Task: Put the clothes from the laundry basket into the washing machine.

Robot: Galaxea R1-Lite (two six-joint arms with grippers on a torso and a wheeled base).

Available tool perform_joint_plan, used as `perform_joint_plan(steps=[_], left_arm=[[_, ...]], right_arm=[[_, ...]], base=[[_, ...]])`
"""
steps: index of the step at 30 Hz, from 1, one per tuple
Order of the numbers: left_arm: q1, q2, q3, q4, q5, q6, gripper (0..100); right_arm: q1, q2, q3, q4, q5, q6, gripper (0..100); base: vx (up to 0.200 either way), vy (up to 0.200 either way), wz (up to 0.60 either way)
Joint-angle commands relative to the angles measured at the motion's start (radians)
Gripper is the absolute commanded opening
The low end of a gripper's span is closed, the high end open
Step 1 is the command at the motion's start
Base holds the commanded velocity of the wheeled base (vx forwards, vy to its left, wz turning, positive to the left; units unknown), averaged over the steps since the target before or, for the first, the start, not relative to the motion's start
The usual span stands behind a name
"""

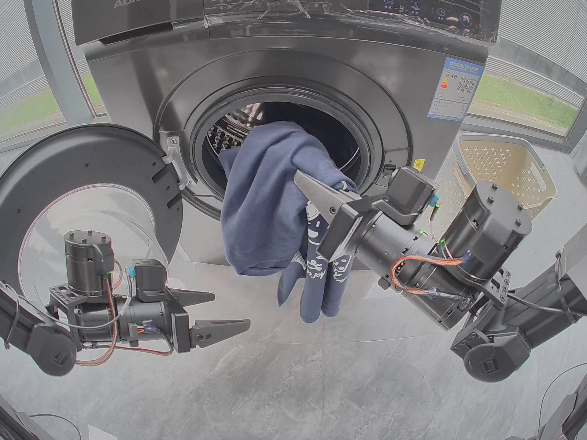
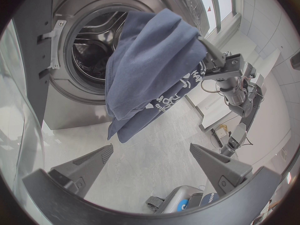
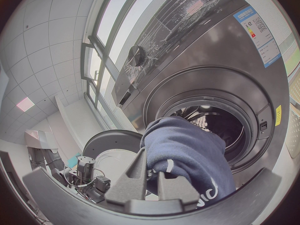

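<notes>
A navy blue garment (image 1: 269, 203) with white print hangs in front of the washing machine's round opening (image 1: 281, 135). My right gripper (image 1: 321, 194) is shut on the garment and holds it up at the level of the drum mouth; folds drape down below the door rim. From the right wrist I see the cloth (image 3: 187, 153) bunched over the right gripper (image 3: 153, 175). Low at the left, my left gripper (image 1: 211, 313) is open and holds nothing, its fingers (image 2: 93, 161) spread above the floor. The laundry basket (image 1: 507, 166) stands to the right of the machine.
The machine's door (image 1: 79, 197) is swung fully open to the left, just behind my left arm. Grey tiled floor (image 1: 306, 374) spreads in front of the machine. Some dark cloth lies inside the drum (image 2: 90, 66).
</notes>
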Motion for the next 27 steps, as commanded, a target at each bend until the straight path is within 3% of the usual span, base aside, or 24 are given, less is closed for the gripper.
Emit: perform_joint_plan(steps=[1, 7, 12, 18, 27], left_arm=[[-0.002, 0.068, -0.040, 0.000, 0.000, -0.003, 100], [-0.002, 0.114, -0.093, -0.004, 0.000, -0.003, 100], [-0.013, 0.170, -0.141, -0.045, 0.003, -0.028, 100], [-0.024, 0.236, -0.161, -0.128, 0.021, -0.034, 100], [-0.051, 0.236, -0.191, -0.152, 0.035, -0.062, 100]], right_arm=[[0.001, -0.003, 0.001, -0.003, 0.000, 0.000, 0], [0.003, -0.003, 0.003, -0.005, 0.000, -0.002, 0], [0.012, -0.002, 0.007, -0.006, -0.003, -0.004, 0], [0.018, -0.003, 0.007, -0.006, -0.006, -0.005, 0], [0.018, -0.002, 0.009, -0.008, -0.008, -0.005, 0]], base=[[0.000, 0.000, 0.00], [0.000, 0.000, 0.00], [0.000, 0.000, 0.00], [0.000, 0.000, 0.00], [0.000, 0.000, 0.00]])
